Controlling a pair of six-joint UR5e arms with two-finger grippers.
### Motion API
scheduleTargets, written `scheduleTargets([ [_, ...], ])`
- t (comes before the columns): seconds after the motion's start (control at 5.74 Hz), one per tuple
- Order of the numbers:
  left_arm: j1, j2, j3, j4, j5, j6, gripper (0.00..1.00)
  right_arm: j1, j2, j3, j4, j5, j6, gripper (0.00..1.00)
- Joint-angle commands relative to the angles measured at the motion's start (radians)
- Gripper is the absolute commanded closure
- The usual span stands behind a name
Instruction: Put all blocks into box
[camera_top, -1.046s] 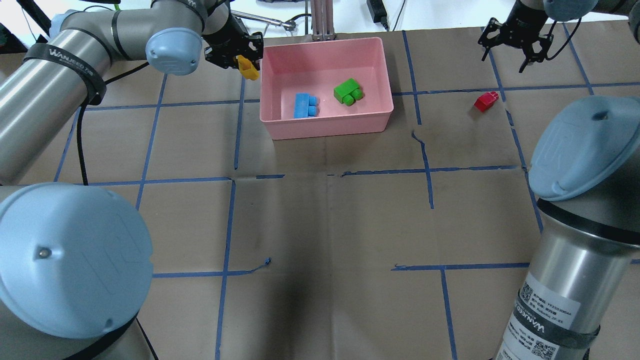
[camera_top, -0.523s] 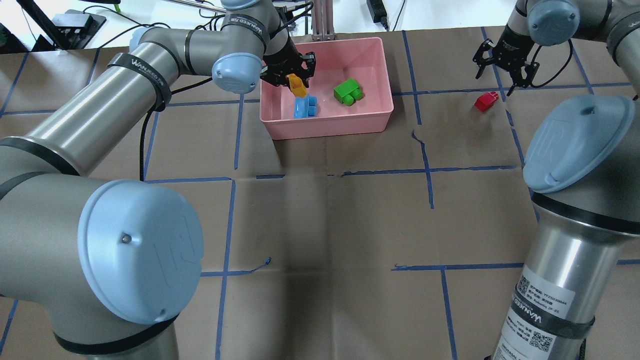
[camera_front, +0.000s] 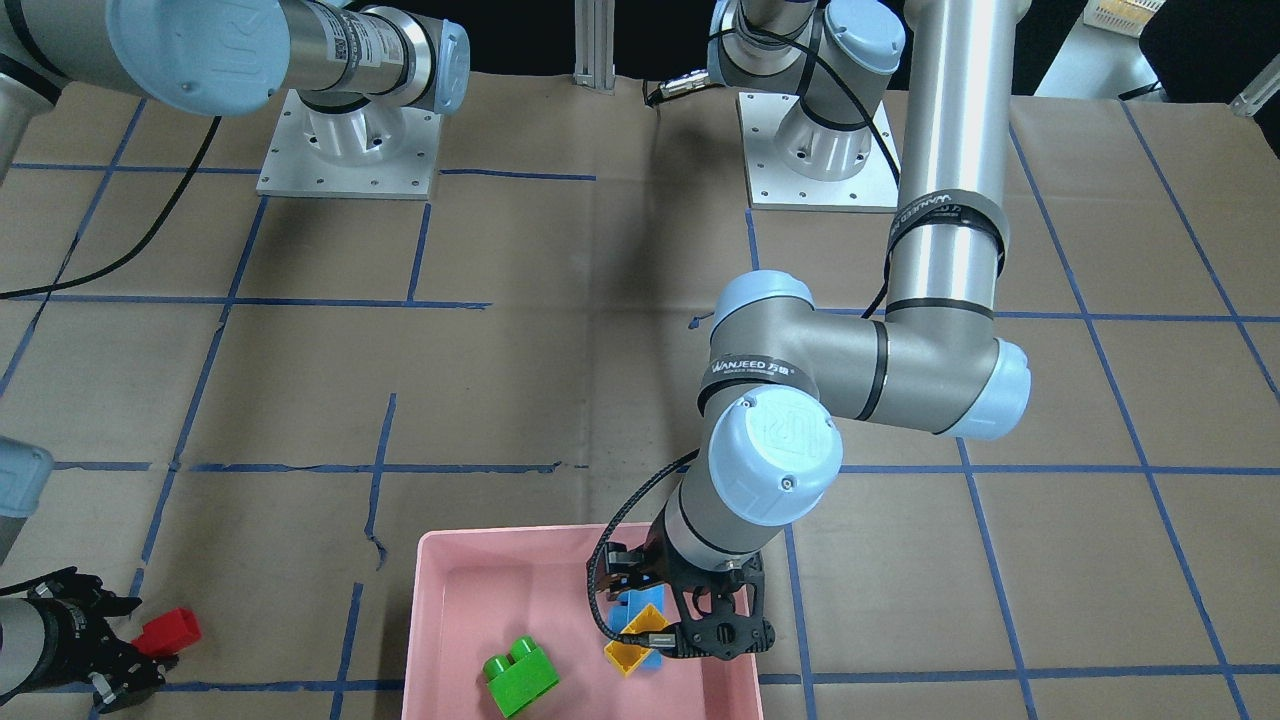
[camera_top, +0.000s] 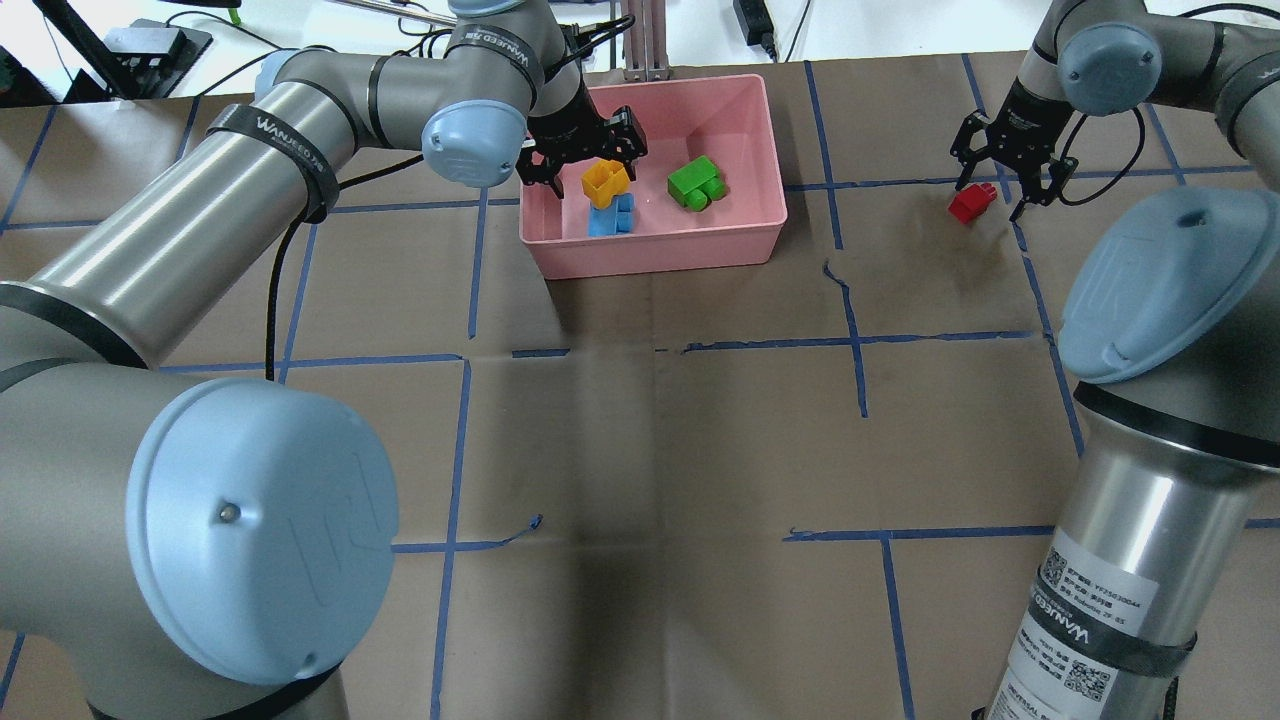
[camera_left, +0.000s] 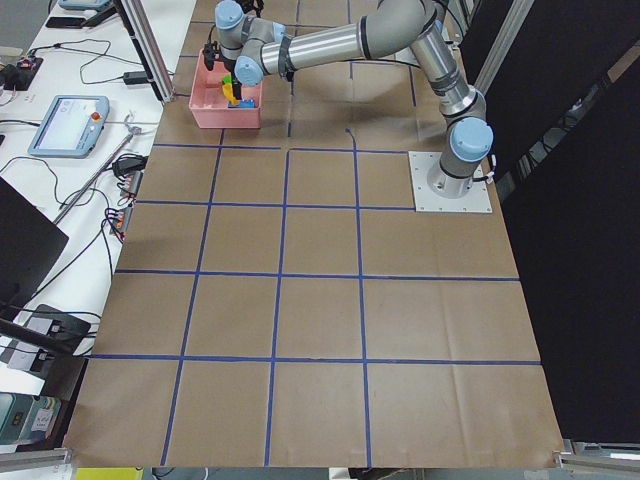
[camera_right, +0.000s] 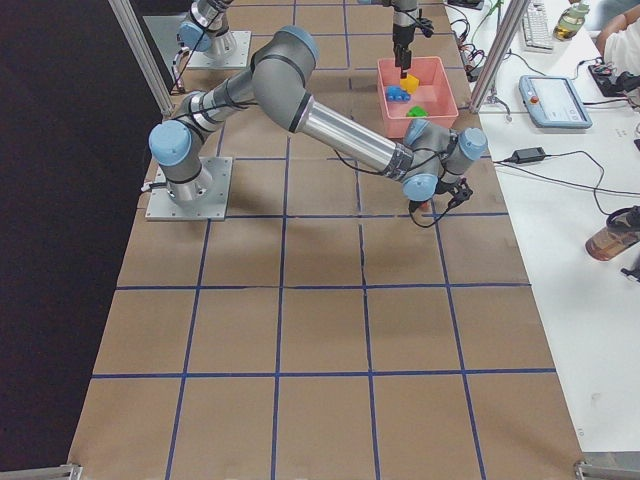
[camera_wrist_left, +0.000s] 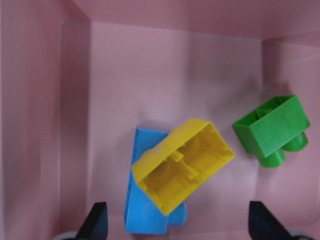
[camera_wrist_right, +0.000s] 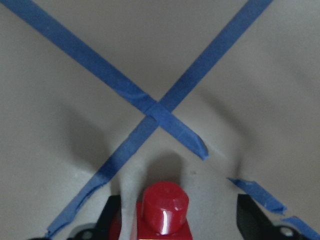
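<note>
Tabletop (camera_top: 650, 450): red brick (camera_wrist_right: 165, 207) between right fingers (camera_wrist_right: 250, 215)

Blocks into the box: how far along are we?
Done: blue block, green block and yellow block are in the box, yellow resting on blue under the open left gripper. In hand: open right gripper straddles the red block on the table. Left: grasp it, box it.

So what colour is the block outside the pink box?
The block is red; the overhead view shows it best.
</note>
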Motion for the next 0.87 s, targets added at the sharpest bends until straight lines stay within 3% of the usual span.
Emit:
scheduleTargets([
  [0.0, 0.061, 0.169, -0.084, -0.151, 0.075, 0.11, 0.01, 0.0, -0.006, -0.002, 0.01, 0.034, 0.0, 0.54],
  [0.35, 0.1, 0.366, -0.211, -0.225, 0.134, 0.155, 0.01, 0.0, -0.016, -0.008, 0.015, 0.067, -0.013, 0.7],
  [0.7, 0.145, 0.51, -0.223, -0.314, 0.137, 0.229, 0.01, 0.019, -0.115, -0.013, 0.015, 0.068, -0.061, 0.7],
])
